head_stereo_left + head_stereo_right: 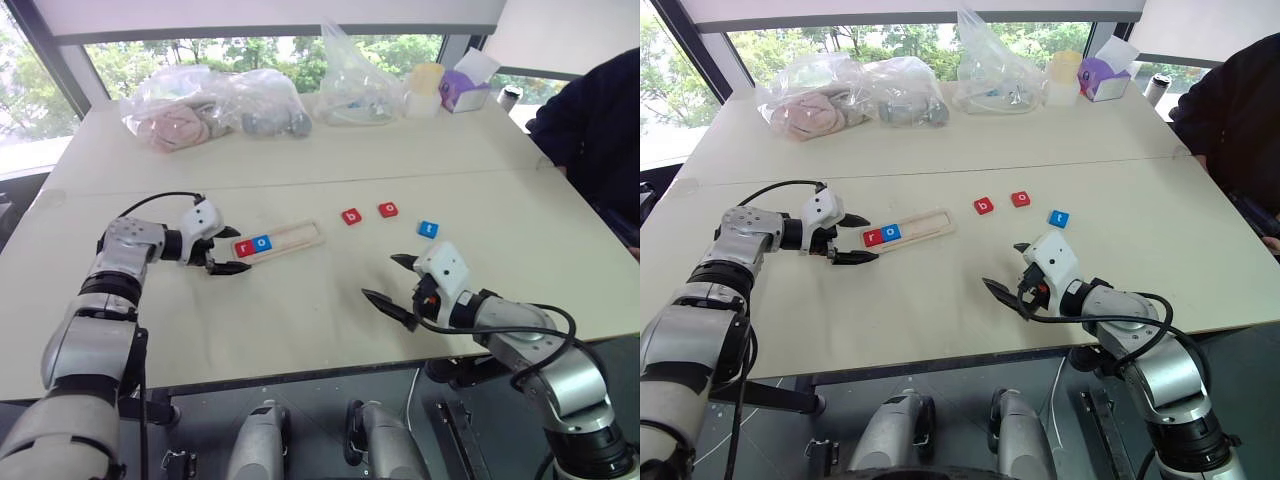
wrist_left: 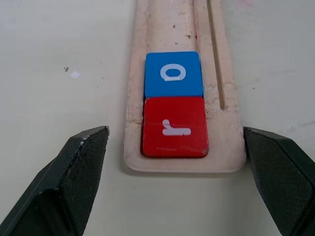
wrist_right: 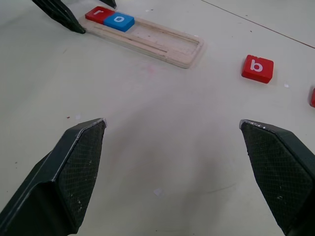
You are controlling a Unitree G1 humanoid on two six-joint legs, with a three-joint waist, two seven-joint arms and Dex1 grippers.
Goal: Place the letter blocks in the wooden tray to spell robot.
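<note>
Already, the wooden tray (image 1: 296, 239) reads "r", "o"; loose blocks read "b", "o", "t".

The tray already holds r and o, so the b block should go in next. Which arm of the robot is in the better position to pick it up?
Probably the right. The right gripper is open and empty, and the b block lies nearer to it. The left gripper straddles the tray end.

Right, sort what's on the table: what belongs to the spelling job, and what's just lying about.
Job:
- wooden tray, holding red r block and blue o block
- red b block, red o block, blue t block, loose on the table
- left gripper and right gripper, both open

Lying about:
- plastic bags
- purple tissue box
- cup
</note>
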